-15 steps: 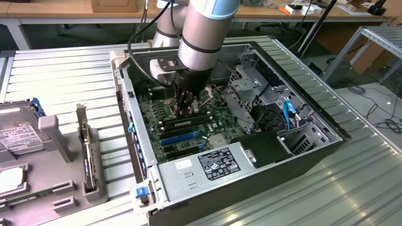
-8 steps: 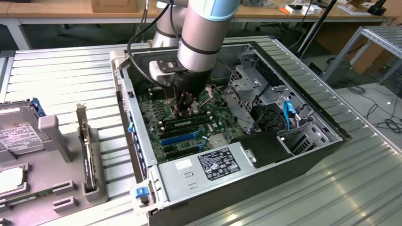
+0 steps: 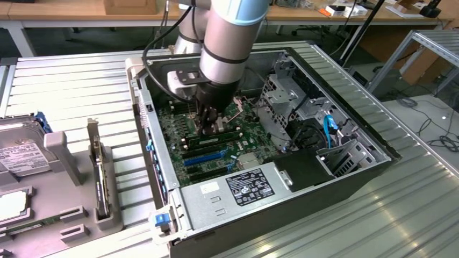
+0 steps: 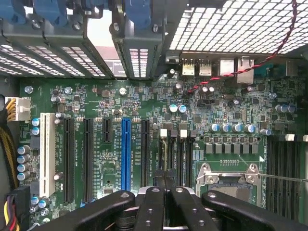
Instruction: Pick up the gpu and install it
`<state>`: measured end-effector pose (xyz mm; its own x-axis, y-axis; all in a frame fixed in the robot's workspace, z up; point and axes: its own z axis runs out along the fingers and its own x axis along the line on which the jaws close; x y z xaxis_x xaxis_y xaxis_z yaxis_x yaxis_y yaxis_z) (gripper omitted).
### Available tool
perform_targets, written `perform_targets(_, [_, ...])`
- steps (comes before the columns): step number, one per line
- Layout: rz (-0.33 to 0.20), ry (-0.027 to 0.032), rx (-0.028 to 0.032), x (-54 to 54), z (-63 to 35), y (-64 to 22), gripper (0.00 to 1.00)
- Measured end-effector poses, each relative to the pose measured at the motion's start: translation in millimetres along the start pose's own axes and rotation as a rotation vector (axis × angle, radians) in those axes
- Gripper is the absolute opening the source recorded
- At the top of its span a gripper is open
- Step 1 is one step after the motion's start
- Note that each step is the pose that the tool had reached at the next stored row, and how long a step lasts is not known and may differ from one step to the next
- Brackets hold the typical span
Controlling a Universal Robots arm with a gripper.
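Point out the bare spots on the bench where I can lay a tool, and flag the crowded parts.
Free: the ribbed bench between the open computer case and the grey fixture tray; also the bench corner below the case, at the exterior view's right. Crowded: inside the case, where the pincer hangs shut above the RAM slots on the motherboard.

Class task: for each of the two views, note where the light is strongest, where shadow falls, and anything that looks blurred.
Exterior view: light glares off the ribbed metal table; the computer case interior is shadowed under the arm. Wrist view: the perforated case panel is blown out white by backlight; the motherboard is evenly lit and readable; the shut tool, closest to the lens, is dark and slightly soft.
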<state>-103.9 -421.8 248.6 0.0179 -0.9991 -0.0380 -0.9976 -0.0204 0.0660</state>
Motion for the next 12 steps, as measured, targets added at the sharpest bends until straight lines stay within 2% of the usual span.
perform_targets(12, [0.000, 0.0001, -0.0001, 0.1, 3.4, 2.1, 0.11])
